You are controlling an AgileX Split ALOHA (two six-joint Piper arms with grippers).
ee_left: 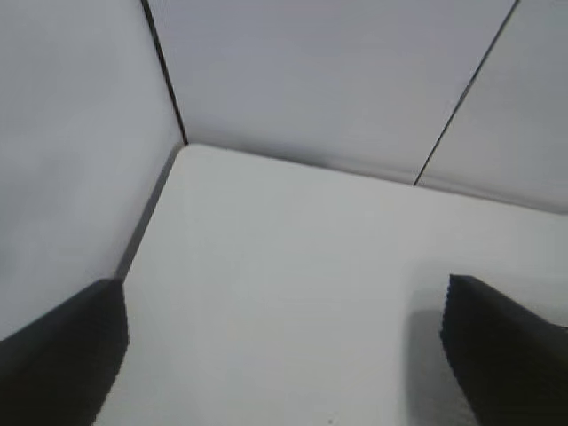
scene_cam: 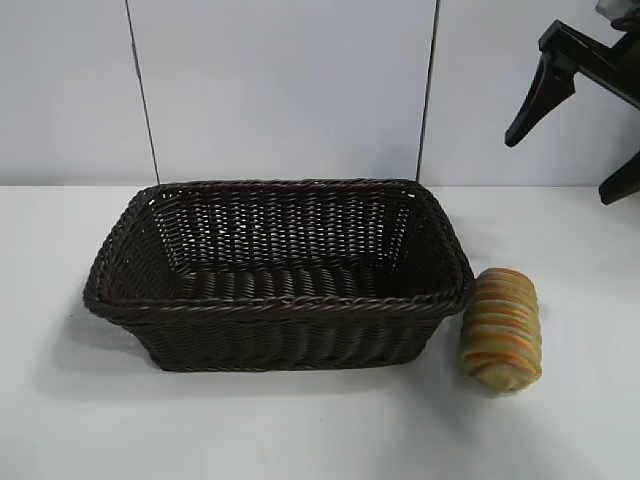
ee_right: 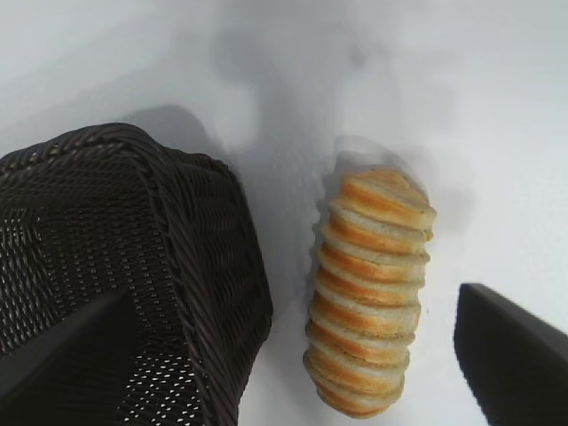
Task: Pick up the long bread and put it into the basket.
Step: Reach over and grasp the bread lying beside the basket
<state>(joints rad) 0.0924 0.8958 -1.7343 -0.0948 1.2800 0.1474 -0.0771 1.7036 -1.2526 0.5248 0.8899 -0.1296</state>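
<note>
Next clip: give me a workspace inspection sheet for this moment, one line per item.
Surface: white table.
Job's things: basket with nothing in it; bread on the table at the basket's right end, untouched.
Clutter: nothing seen.
Grippers: right gripper open, raised above the bread; left gripper open over bare table, out of the exterior view.
Cables: nothing seen.
Surroundings: white wall panels with dark seams.

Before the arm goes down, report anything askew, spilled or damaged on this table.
Nothing stands out. The basket sits upright and empty, its rim intact. The long bread lies whole on the table just beside the basket's right end. The right gripper hangs above, jaws open.
</note>
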